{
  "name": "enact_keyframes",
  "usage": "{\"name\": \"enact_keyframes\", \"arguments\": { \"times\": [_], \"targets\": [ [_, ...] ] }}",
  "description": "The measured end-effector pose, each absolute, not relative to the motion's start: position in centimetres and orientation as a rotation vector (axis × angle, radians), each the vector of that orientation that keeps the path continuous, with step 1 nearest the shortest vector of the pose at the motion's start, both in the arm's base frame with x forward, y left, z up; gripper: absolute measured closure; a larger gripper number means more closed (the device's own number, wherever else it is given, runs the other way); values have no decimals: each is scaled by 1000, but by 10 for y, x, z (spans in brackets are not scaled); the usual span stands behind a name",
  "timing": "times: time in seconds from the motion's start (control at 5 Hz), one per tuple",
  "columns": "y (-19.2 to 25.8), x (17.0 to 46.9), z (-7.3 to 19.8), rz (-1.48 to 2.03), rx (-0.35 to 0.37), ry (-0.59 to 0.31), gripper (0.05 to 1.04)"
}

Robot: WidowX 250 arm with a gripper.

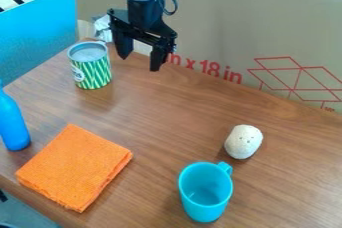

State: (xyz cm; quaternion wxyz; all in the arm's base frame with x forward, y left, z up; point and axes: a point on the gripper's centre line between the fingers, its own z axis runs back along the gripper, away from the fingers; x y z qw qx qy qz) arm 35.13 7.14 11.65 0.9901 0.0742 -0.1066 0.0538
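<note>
The black gripper (141, 61) hangs over the back of the table, its two fingers spread apart with nothing between them. Just left of it and nearest to it stands an upright green-and-white patterned can (91, 68) with a grey top. A folded orange cloth (75, 167) lies flat at the front left. At the left edge stands a blue bottle (11, 124), partly cut off by the view. A turquoise cup (205, 194) stands upright at the front, its handle toward the back right. Behind that handle sits a whitish rounded object (244, 141) with small dark dots.
A cardboard wall (234, 27) with red print borders the wooden table (167, 117) along the back. A blue panel (40, 39) stands at the back left. Something whitish and crumpled (103, 27) is behind the can, near the arm.
</note>
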Motion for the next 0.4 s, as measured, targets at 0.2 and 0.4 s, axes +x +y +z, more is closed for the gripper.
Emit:
{"name": "enact_keyframes", "arguments": {
  "times": [0.2,0.4],
  "targets": [
    [69,349,103,102,143,-173,82],
    [88,353,109,136,157,-202,82]
  ]
}}
